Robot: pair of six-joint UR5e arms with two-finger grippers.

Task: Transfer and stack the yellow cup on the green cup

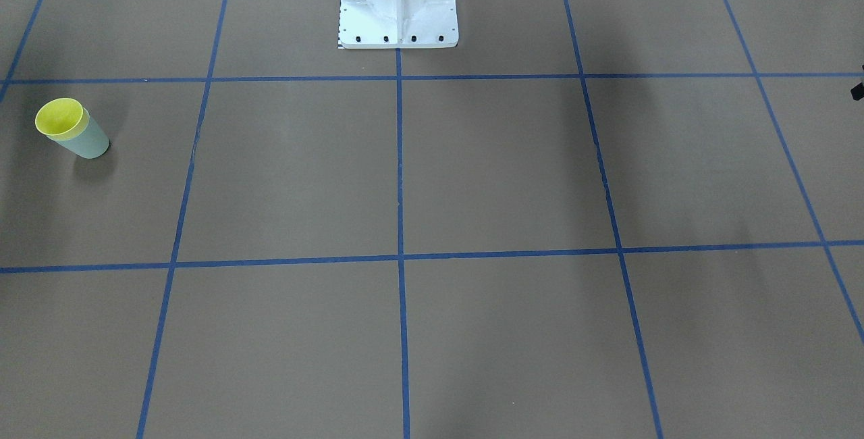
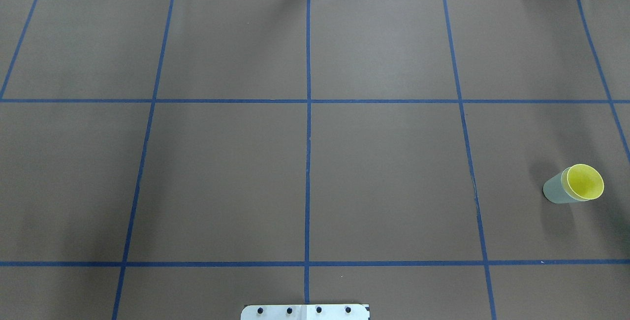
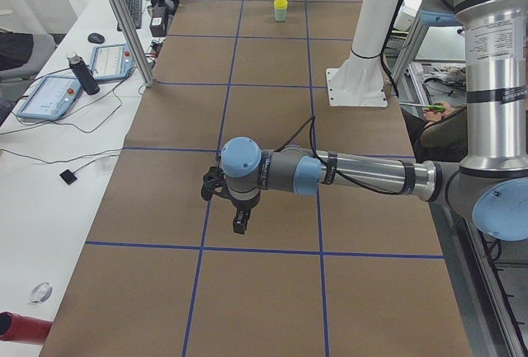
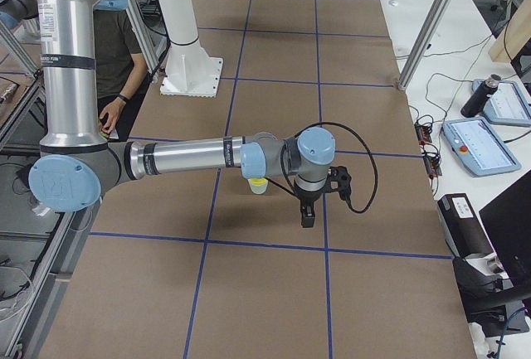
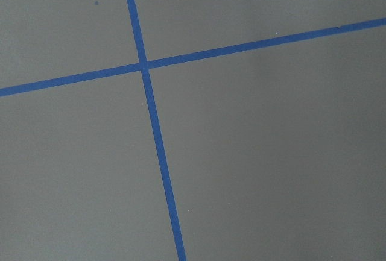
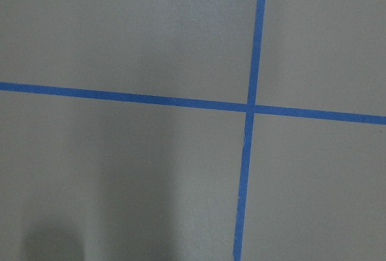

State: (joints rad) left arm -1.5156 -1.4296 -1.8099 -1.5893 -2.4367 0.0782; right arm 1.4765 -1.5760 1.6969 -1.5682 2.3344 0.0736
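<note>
The yellow cup [image 1: 59, 118] sits nested inside the green cup [image 1: 84, 142], upright on the brown table at the robot's far right. The pair also shows in the overhead view, yellow cup [image 2: 584, 182] in green cup [image 2: 555, 189], and far off in the exterior left view [image 3: 281, 9]. In the exterior right view the stack [image 4: 259, 186] stands just behind the right arm. The left gripper [image 3: 239, 225] and the right gripper [image 4: 306, 218] point down over bare table, away from the cups. They show only in the side views, so I cannot tell whether they are open or shut.
The white robot pedestal [image 1: 398, 0] stands at mid table edge. Blue tape lines [image 2: 308, 113] divide the brown surface into squares. A side desk holds tablets [image 3: 49, 97] and a bottle [image 3: 82, 72]. A seated person [image 4: 116, 52] is behind the robot.
</note>
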